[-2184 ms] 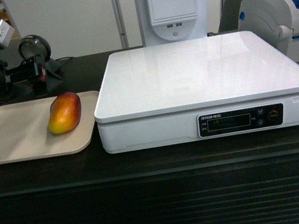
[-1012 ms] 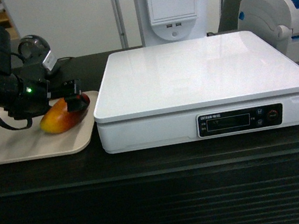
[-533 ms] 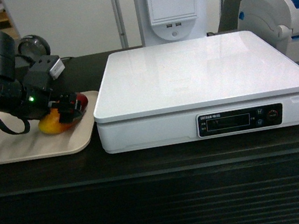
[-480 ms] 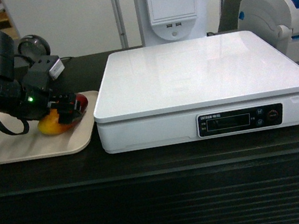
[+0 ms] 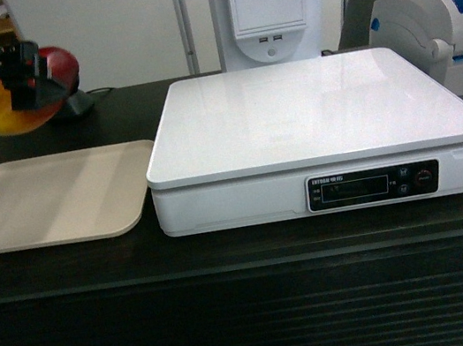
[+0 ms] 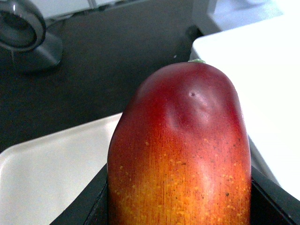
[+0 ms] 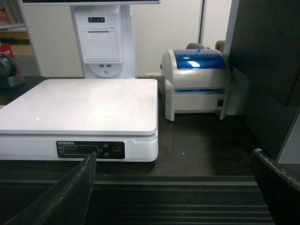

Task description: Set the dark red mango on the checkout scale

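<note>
The dark red mango (image 5: 52, 72), red at one end and orange-yellow at the other, hangs in the air at the far left, above the back of the beige tray. My left gripper (image 5: 22, 77) is shut on it. In the left wrist view the mango (image 6: 180, 150) fills the frame between the black fingers (image 6: 269, 199). The white scale (image 5: 310, 110) sits on the black checkout (image 5: 256, 312), to the right of the mango, its platter bare. My right gripper (image 7: 173, 161) stands open in front of the checkout's ribbed face, low and right of the scale (image 7: 79, 105).
The beige tray (image 5: 48, 201) lies left of the scale. A white receipt printer column (image 5: 267, 5) stands behind the scale. A blue-lidded label printer (image 5: 438, 20) stands at the right. A round grey scanner stand (image 6: 23, 35) sits behind the tray.
My left gripper has closed on the mango and lifted it off the tray, up and to the left. The tray now lies bare.
</note>
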Robot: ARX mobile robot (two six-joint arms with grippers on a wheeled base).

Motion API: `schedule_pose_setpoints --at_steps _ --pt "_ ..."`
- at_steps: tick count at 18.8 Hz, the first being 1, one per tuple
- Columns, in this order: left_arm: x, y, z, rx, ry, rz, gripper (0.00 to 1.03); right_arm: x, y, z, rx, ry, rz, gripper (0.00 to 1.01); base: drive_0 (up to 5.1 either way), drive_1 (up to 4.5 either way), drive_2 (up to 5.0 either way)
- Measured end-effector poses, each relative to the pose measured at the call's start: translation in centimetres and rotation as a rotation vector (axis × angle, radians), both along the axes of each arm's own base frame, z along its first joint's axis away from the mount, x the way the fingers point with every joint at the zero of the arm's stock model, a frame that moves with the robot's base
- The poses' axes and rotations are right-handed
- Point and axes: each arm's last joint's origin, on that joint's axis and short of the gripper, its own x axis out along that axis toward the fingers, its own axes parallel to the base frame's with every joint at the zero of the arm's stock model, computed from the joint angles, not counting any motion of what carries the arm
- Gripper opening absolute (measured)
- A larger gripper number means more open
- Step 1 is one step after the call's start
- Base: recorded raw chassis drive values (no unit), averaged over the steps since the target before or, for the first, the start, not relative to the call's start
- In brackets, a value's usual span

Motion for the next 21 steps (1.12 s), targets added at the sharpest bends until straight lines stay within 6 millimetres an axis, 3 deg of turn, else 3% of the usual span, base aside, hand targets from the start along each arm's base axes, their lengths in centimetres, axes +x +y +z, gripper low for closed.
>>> schedule_pose_setpoints --at_steps 3,5,8,14,21 --pt "-0.1 -3.6 2.3 -0.021 -0.033 -0.049 0.63 0.0 0.0 0.0 0.000 0.000 0.000 0.98 0.0 0.00 0.0" --pt "0.3 -7.4 2.6 -0.033 -0.033 -0.106 0.62 0.0 0.0 0.0 0.000 0.000 0.000 0.98 0.0 0.00 0.0" --pt "1.0 -13.2 1.8 -0.026 0.003 -0.192 0.62 0.0 0.0 0.0 0.000 -0.001 0.000 0.98 0.0 0.00 0.0" --pt "3.5 -21.6 -0.9 0.001 0.081 -0.277 0.62 0.0 0.0 0.0 0.000 0.000 0.000 0.98 0.0 0.00 0.0" --pt "5.0 -24.6 -2.9 0.051 0.154 -0.259 0.62 0.0 0.0 0.0 0.000 0.000 0.000 0.98 0.0 0.00 0.0"
